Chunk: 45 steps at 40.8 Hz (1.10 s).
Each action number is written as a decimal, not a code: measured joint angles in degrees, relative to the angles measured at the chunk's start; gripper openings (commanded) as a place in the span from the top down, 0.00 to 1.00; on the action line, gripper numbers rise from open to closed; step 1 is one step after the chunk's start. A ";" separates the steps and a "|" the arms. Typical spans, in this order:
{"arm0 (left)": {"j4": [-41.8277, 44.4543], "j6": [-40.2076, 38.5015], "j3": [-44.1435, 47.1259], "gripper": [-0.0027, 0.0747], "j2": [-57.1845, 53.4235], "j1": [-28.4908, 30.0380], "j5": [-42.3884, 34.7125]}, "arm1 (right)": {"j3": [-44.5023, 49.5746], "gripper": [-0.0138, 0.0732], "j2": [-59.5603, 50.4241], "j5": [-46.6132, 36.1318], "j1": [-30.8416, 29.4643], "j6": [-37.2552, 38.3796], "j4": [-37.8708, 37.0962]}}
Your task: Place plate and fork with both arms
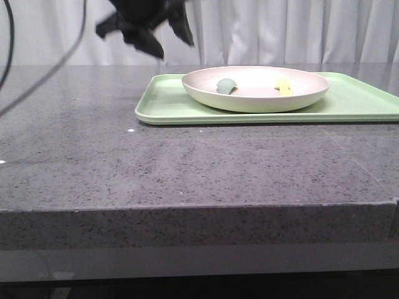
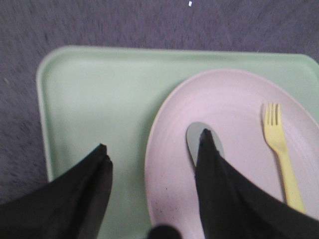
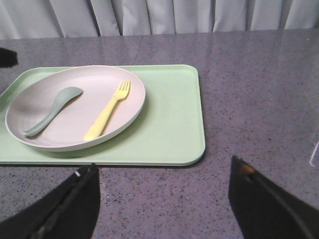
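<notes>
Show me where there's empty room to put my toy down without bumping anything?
Free: the grey stone table in front of the flat light-green tray, and the tray's bare strips on both sides of the round cream plate. Crowded: the plate, holding the pale-yellow plastic fork and grey-green spoon, with the left gripper open above it.

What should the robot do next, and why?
Probably lower the open left gripper toward the near rim of the plate. It hangs above the rim, holding nothing, while the fork and spoon lie in the plate on the green tray.
</notes>
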 measured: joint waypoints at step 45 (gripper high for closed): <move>11.95 0.10 47.18 0.99 -53.13 18.37 -6.57 | 0.00 0.19 0.00 0.00 0.00 0.00 0.00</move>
